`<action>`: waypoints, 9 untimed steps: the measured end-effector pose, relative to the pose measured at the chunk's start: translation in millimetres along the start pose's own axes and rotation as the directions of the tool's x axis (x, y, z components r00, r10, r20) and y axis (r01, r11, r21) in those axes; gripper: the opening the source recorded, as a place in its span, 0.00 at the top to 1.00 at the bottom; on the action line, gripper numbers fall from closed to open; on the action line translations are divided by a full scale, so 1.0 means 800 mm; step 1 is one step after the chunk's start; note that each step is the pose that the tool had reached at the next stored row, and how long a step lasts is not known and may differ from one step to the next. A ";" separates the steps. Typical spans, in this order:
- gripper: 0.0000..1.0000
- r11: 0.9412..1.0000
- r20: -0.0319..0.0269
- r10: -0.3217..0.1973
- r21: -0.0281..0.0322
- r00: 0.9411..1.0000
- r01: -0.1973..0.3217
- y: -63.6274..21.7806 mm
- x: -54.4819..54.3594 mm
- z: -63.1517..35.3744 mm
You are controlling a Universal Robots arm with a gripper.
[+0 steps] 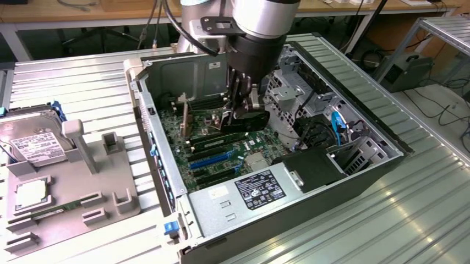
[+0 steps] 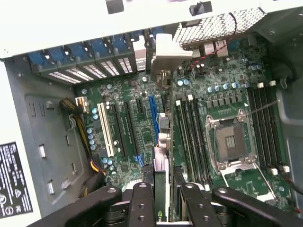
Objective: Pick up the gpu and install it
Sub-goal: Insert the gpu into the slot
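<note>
The jaws are closed on the gpu (image 2: pixel 161 189), which stands on its edge between the two fingers (image 2: pixel 142 203). The card is thin and dark, and its lower edge faces the motherboard (image 2: pixel 227 109). Its long axis runs along the same line as the expansion slots. It sits just beside the blue slot (image 2: pixel 152 118), on the side of the memory sticks (image 2: pixel 189 142), and well apart from the white slot (image 2: pixel 105 130). So the relation that matters is card edge to slot. The two look parallel, but I cannot tell if the edge is already touching a slot or is only close above it.

In the exterior view the arm reaches straight down into the open case (image 1: pixel 140 126), about in its middle, with a silver part of the card (image 1: pixel 255 102) showing at the jaws.

The case lies on its side in the middle of the tabletop (image 1: pixel 411 220). It holds the motherboard, the power supply (image 1: pixel 253 190) at its near end, and a processor socket (image 2: pixel 232 139) that appears empty. A grey holder (image 1: pixel 110 181) stands at the tabletop edge on the exterior view's left and carries the hard drive (image 1: pixel 33 140).
</note>
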State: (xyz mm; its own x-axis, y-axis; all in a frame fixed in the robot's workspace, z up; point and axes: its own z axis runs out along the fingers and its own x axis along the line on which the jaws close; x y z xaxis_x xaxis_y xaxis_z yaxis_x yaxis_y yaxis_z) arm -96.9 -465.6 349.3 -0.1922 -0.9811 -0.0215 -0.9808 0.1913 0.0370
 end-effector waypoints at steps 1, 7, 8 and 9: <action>0.74 1.000 0.000 -0.001 0.000 1.000 0.001 0.001 0.001 0.001; 0.74 0.998 -0.002 -0.066 -0.001 0.998 0.066 0.001 0.005 0.008; 0.74 0.996 -0.003 -0.085 -0.001 0.996 0.085 0.001 0.005 0.009; 0.74 0.995 -0.004 -0.103 -0.002 0.995 0.103 0.001 0.005 0.011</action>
State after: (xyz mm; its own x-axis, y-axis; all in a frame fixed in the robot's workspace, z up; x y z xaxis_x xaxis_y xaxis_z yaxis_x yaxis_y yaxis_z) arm -98.7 -469.3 340.5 -0.0898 -0.9957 -0.0216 -0.9954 0.0890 0.0364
